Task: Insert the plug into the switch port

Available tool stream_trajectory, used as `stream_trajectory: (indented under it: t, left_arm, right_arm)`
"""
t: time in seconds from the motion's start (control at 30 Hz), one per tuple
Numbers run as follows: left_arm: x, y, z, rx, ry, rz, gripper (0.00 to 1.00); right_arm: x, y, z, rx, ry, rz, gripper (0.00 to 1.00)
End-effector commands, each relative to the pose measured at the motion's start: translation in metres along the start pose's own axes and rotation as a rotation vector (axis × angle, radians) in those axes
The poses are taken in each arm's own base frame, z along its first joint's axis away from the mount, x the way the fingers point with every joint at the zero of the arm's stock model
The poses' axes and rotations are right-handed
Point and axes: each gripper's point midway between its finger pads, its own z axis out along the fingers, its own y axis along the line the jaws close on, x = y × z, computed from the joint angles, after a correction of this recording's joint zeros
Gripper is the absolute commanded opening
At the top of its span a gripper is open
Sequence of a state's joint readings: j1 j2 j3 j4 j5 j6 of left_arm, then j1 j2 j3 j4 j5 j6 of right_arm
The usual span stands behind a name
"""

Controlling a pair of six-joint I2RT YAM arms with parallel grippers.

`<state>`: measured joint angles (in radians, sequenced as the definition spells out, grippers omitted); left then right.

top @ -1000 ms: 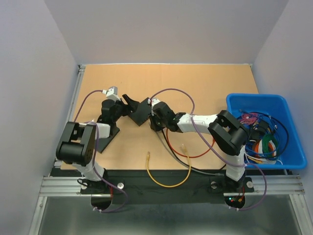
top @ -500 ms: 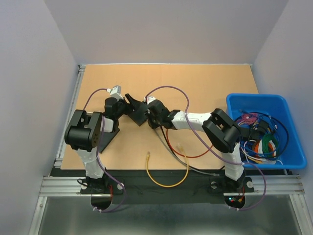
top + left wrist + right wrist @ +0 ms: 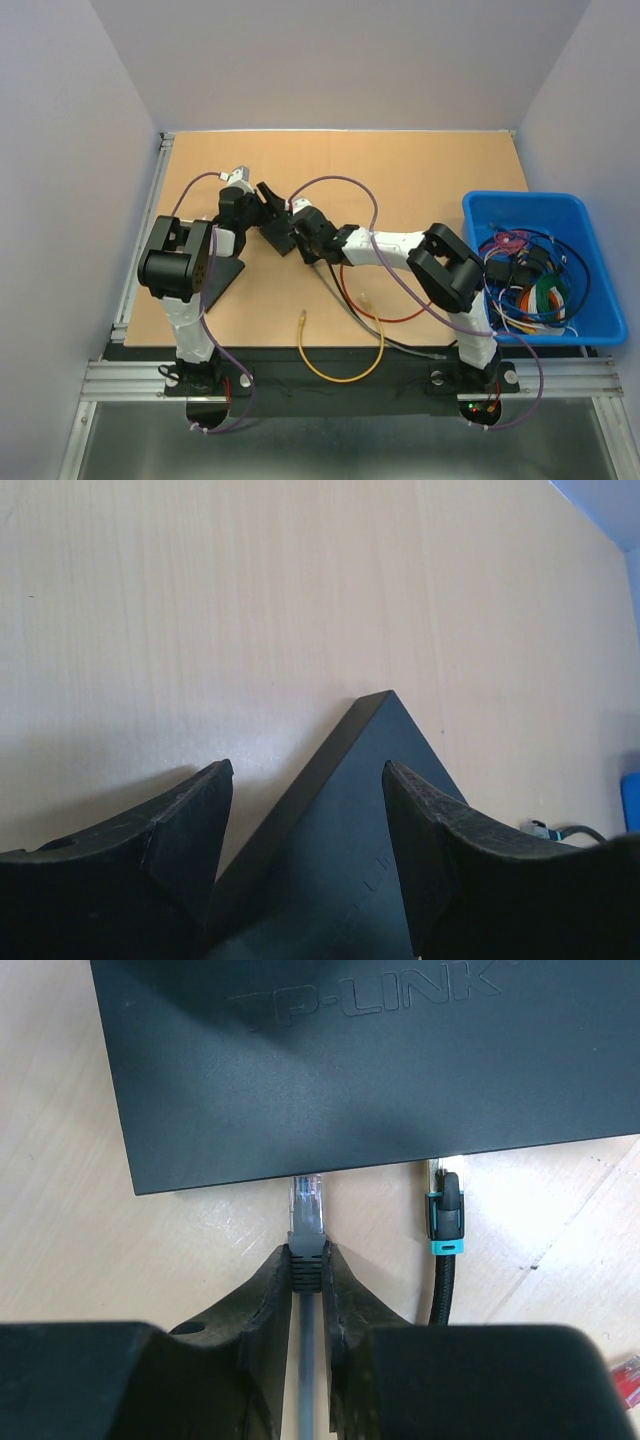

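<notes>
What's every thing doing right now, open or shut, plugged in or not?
Left fingers: open around a corner of the switch.
Right fingers: shut on the plug.
Plug: tip at the switch's edge, not fully in.
Black cable: plugged into the switch.
Yellow cable: lying loose.

R end effector (image 3: 300,238) + plug (image 3: 307,1200) further left, up against switch (image 3: 277,234); L arm elbow (image 3: 178,262) inward.

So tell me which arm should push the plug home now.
Right. The right hand is shut on the plug, tip lined up at the switch's front edge. The left hand stands open astride the switch's corner, likely best for bracing.
</notes>
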<state>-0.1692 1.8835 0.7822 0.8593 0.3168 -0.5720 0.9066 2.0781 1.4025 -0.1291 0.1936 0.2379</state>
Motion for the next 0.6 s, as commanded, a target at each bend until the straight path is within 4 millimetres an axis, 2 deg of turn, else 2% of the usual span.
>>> stream_trajectory:
  t: [0.0,0.33,0.57]
  left_arm:
    - [-0.005,-0.002,0.008,-0.027,0.005,0.029,0.72]
    - [0.016,-0.005,0.004,-0.053,0.046,0.036,0.7]
    - [0.028,-0.008,0.006,-0.038,0.07,0.04,0.69]
  right_arm:
    - [-0.01,0.006,-0.002,0.02,-0.012,-0.023,0.0]
    - [-0.017,0.015,-0.008,0.03,-0.026,-0.026,0.0]
    - [-0.022,0.014,-0.007,0.058,-0.033,-0.031,0.0]
